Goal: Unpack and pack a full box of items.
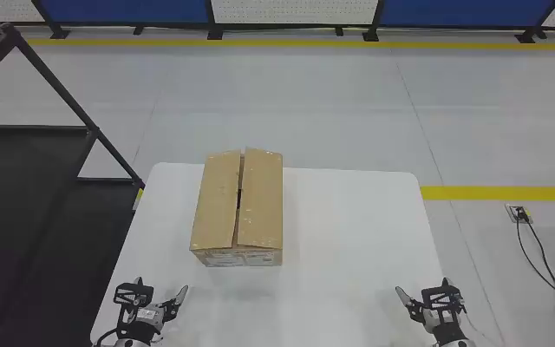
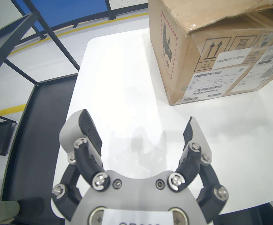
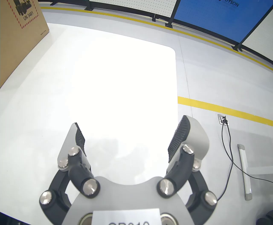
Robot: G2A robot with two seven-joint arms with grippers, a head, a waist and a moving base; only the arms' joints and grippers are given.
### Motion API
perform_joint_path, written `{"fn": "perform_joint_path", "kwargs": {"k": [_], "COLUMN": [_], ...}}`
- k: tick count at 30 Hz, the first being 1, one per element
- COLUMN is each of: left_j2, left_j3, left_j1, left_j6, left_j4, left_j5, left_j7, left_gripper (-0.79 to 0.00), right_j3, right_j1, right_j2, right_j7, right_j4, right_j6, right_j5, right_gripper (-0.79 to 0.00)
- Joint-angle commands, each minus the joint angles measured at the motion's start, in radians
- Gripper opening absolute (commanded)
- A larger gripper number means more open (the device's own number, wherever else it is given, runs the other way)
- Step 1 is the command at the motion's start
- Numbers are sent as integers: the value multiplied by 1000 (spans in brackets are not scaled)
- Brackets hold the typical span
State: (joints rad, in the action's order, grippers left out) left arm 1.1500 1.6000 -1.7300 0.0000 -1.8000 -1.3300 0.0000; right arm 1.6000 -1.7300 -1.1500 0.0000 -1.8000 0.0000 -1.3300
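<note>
Cardboard box [image 1: 238, 208], 2 top flaps folded shut, sits on white table [image 1: 347, 252], left of centre. Left gripper [image 2: 138, 119] and right gripper [image 3: 130, 121] hover at near corners, both spread apart, empty.

Looks past the left pincer [image 2: 137, 119], jaws spread wide and ribbed black pads [image 2: 90, 132] facing each other, low over a white tabletop [image 2: 119, 81]. Finds a cardboard box [image 2: 181, 53] standing on that tabletop apart from the pincer, its top flap [image 2: 204, 12] slightly raised and ragged at the edge, one face carrying white barcode labels [image 2: 221, 82] and upright arrows, the neighbouring face a red dashed mark [image 2: 168, 49]. Takes in a dark metal frame [image 2: 60, 42] and a black tray [image 2: 36, 127] beside the tabletop's edge, with a blue panel [image 2: 70, 8] beyond.
</note>
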Motion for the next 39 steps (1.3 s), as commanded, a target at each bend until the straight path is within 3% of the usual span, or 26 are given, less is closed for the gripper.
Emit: {"fn": "perform_joint_path", "kwargs": {"k": [1, 10, 21, 24, 39], "left_j2": [0, 3, 7, 8, 9], "left_j3": [0, 25, 57, 58, 58], "left_j1": [0, 14, 169, 197, 226], "left_j6": [0, 2, -13, -68, -76], "left_j4": [0, 20, 53, 53, 77], "left_j5": [0, 47, 110, 162, 186], "left_j7": [0, 28, 96, 84, 46], "left_gripper": [-1, 0, 0, 0, 0], "right_j3": [0, -2, -69, -99, -112], "right_j1": [0, 11, 78, 116, 139], "right_j2": [0, -2, -25, -38, -43], "right_j7": [0, -21, -37, -62, -67], "right_j4": [0, -15, -139, -147, -145], "right_j6": [0, 8, 171, 288, 287], "right_j5": [0, 7, -9, 8, 11], "right_gripper": [-1, 0, 0, 0, 0]}}
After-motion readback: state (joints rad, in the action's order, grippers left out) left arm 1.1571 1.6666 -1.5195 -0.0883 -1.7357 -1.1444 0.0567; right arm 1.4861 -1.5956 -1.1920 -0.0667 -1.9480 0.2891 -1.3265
